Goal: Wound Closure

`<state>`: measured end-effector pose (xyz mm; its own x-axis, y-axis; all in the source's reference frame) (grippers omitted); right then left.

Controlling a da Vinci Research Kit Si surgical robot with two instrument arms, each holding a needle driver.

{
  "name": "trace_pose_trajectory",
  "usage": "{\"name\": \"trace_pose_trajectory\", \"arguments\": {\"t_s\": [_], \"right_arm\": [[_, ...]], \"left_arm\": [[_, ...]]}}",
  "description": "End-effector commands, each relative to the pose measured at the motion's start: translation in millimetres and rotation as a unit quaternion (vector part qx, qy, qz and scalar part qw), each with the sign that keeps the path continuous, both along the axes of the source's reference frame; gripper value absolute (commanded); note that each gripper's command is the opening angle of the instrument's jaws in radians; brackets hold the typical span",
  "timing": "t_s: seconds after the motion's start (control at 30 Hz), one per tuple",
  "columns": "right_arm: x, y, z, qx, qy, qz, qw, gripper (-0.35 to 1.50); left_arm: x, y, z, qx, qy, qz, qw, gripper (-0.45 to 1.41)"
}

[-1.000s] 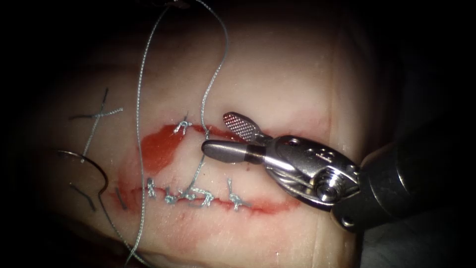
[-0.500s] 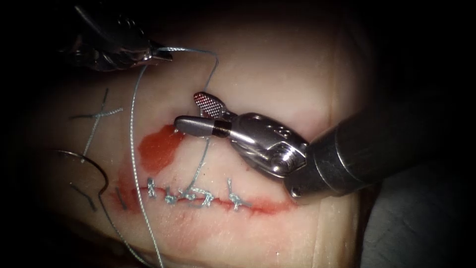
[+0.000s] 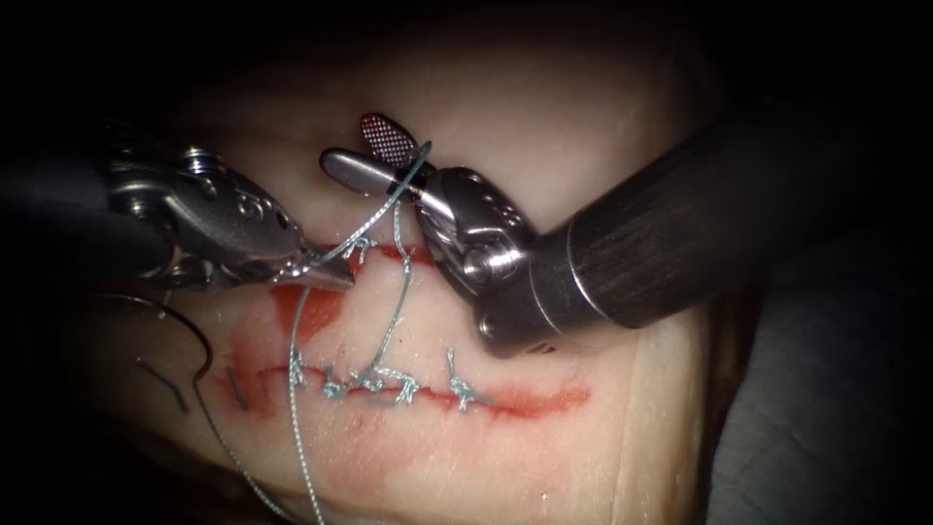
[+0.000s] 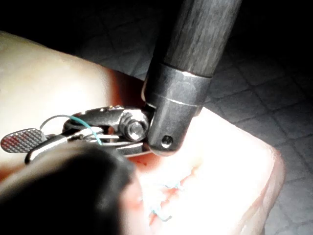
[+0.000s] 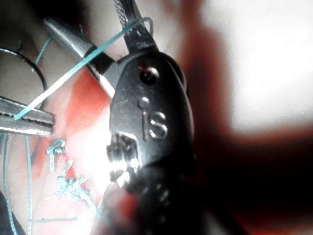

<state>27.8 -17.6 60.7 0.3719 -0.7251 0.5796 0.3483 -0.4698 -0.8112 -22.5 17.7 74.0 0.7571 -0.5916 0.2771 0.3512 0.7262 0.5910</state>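
My left tool [image 3: 335, 276] reaches in from the left, with its jaws shut on the thread [image 3: 387, 204] just above the red fluid [image 3: 309, 306]. From there the thread runs up and loops round the base of my right tool [image 3: 352, 143], whose jaws stand open and hold nothing. Free of both tools, the curved needle [image 3: 199, 340] lies on the tissue [image 3: 583, 457] at the left end of the cut. The right wrist view has the left tool [image 5: 29, 122] clamped on the thread [image 5: 83, 61]. In the left wrist view the right tool [image 4: 22, 144] carries the loop of thread [image 4: 90, 128].
Several knotted stitches [image 3: 389, 385] sit along the cut, and another knot [image 3: 358, 245] lies by the upper red line. A long strand trails down off the front of the tissue. Cut ends of thread [image 3: 165, 384] lie near the needle. The right tool's thick shaft [image 3: 661, 224] crosses the right side.
The left tool came down from the upper left to just above the red fluid, carrying the thread. The right tool moved up and left, and the thread now wraps round its jaws.
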Motion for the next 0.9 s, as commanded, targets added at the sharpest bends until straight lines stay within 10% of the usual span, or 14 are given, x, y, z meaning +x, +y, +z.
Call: {"name": "trace_pose_trajectory", "arguments": {"t_s": [0.03, 0.5, 0.9], "right_arm": [[1.1, 0.2, -0.4, -0.003, 0.008, -0.004, 1.000, 0.73], [1.3, 0.8, -3.1, -0.056, 0.151, -0.080, 0.984, 0.71], [1.9, 1.1, -3.7, -0.103, 0.162, -0.265, 0.945, 0.66]], "left_arm": [[-0.5, 0.3, 1.2, 0.008, 0.003, 0.004, 1.000, -0.45], [1.5, 5.2, 10.2, -0.031, 0.060, 0.085, 0.994, -0.45], [0.2, 9.5, 13.1, -0.066, -0.059, 0.217, 0.972, -0.45]]}}
